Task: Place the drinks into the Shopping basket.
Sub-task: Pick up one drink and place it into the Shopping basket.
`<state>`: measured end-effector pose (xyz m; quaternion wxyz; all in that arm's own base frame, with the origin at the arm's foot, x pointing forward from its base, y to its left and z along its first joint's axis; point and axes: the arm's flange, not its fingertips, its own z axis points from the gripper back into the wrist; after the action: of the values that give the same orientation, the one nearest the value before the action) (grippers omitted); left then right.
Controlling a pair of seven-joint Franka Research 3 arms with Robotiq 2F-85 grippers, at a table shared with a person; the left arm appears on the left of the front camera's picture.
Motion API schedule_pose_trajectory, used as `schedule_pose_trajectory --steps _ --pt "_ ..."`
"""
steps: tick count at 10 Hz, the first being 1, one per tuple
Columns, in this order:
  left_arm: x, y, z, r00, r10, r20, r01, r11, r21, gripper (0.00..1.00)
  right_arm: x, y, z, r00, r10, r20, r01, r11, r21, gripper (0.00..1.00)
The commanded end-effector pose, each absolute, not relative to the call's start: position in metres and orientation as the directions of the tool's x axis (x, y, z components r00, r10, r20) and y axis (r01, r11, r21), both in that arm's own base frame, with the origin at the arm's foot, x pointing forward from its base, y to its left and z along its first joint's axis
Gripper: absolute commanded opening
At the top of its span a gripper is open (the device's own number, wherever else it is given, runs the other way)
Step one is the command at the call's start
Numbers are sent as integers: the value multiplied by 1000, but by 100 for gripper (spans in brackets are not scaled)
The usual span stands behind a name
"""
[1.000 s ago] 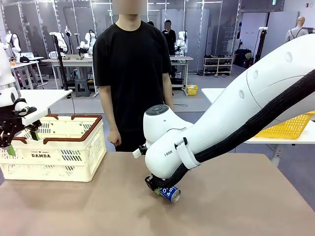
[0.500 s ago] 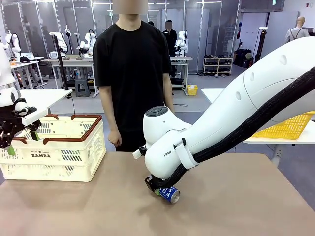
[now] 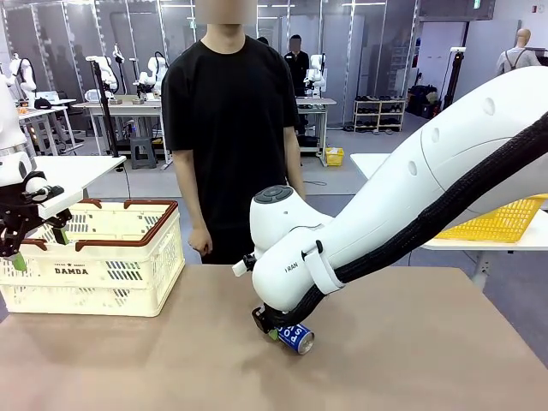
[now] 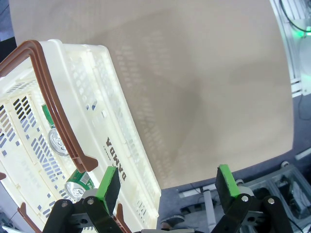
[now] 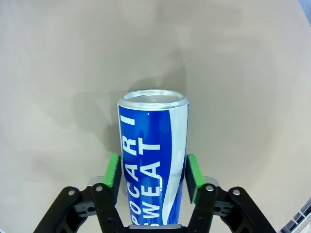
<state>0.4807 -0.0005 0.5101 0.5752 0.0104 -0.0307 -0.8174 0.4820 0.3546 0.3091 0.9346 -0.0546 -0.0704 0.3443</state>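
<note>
Blue-and-white metal drink can (image 5: 153, 162) lies on the brown table (image 3: 411, 360), at 4 o'clock from the cream slotted shopping basket (image 3: 90, 261). Right gripper (image 5: 152, 175) brackets it, pads at both sides; whether clamped, cannot tell. Left gripper (image 4: 167, 187) spread, empty, unchanged. Lift pending.

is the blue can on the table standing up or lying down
Lying down: the blue can rests on its side on the table, silver end facing outward.

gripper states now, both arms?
Left gripper: open, holding nothing, beside the Shopping basket.
Right gripper: around the blue and white can; clamped or released cannot be told.
</note>
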Motion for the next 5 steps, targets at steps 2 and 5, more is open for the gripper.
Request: schedule_pose_trajectory --steps 2,5 --pt "479 0 512 -325 -946 14 945 -324 54 100 484 359 315 765 634 116 -613 771 -171 100" --pt "479 0 512 -325 -946 14 945 -324 54 100 477 333 352 759 643 107 -612 759 -221 100"
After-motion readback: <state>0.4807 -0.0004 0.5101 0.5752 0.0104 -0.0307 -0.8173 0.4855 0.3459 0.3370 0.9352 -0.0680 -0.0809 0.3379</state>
